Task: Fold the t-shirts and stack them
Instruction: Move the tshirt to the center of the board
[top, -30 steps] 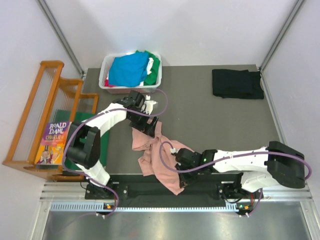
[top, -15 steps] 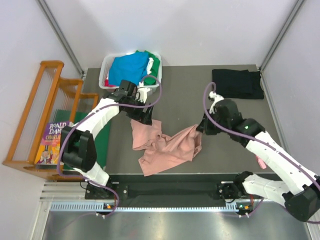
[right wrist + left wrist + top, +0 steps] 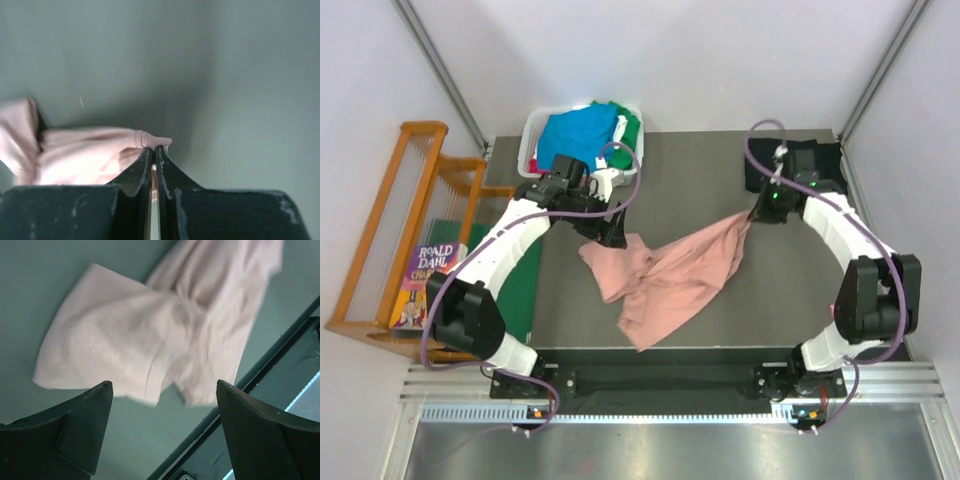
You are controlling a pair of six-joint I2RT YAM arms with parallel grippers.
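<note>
One grey table (image 3: 700, 170) fills the overhead view. Across its middle lies the dusty-pink t-shirt (image 3: 670, 275), rumpled at lower centre but drawn into a taut band rising to the upper right. That tension likely comes from the right gripper (image 3: 756, 213), whose fingers are pressed together on a hem of the pink cloth, visible in its own wrist view; I judge the aim is to spread the shirt flat before any fold. The left gripper (image 3: 610, 230) sits over the shirt's upper-left corner with its jaws spread wide and nothing between them, probably poised to take that corner so both ends can be stretched apart.

At upper left the white basket (image 3: 532, 140) holds the waiting shirts, bright blue (image 3: 575, 135) on top, green (image 3: 632, 128) beside it. At upper right the black t-shirt (image 3: 832, 160) lies folded, apparently the base of the stack; the right arm partly covers it.

Counted: one table, one wooden rack (image 3: 390, 200) at far left, one pink shirt in work, one basket with at least two shirts showing, one folded black shirt, one book (image 3: 425, 270), two grippers.
</note>
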